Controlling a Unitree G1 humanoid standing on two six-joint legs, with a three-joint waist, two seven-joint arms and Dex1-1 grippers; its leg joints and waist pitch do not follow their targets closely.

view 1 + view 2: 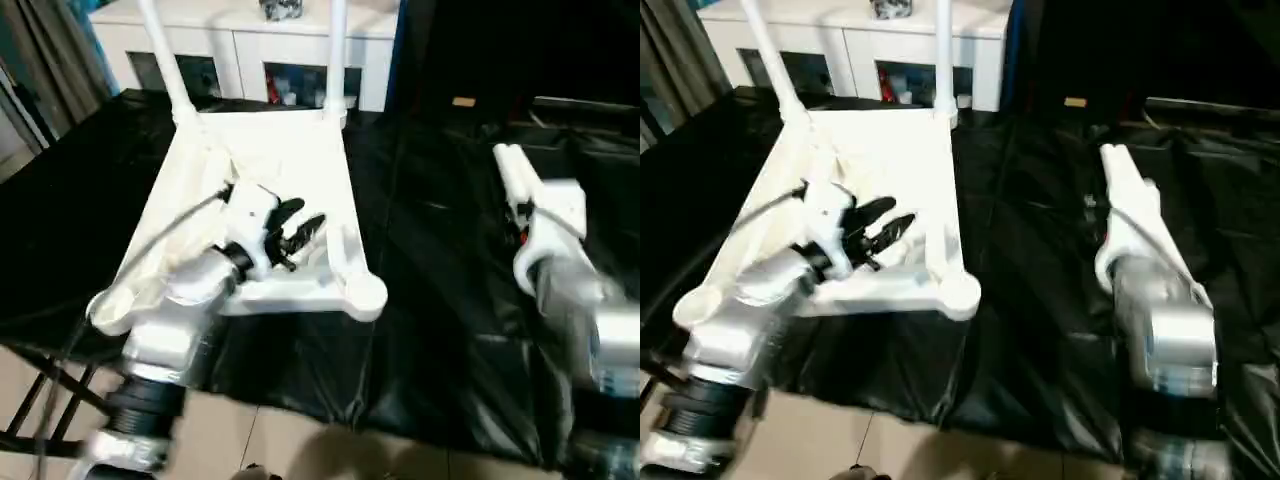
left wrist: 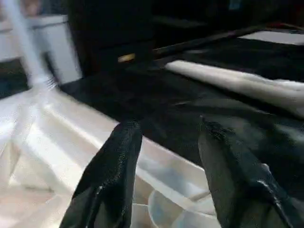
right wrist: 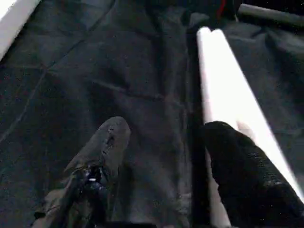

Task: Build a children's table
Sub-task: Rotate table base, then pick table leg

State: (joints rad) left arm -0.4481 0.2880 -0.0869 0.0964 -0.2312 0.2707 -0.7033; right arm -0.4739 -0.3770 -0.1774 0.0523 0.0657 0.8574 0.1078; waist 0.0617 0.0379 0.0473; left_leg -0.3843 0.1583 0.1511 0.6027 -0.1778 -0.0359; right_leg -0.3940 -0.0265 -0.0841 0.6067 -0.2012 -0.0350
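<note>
While cabinet (image 1: 250,45) stands behind tabletop (image 1: 290,150), black cloth (image 1: 440,280) underneath

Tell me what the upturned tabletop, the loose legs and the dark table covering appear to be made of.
Tabletop: looks like moulded white plastic, slightly glossy, with raised ribs and rounded corner sockets.
Loose legs: smooth white tubes with an even sheen, probably plastic; painted metal cannot be ruled out.
Covering: thin black sheet, creased and catching highlights, so likely plastic film or a coated cloth.

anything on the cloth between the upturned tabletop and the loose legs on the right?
Nothing: bare black cloth separates the tabletop from the loose legs, seen in the left eye view.
</note>
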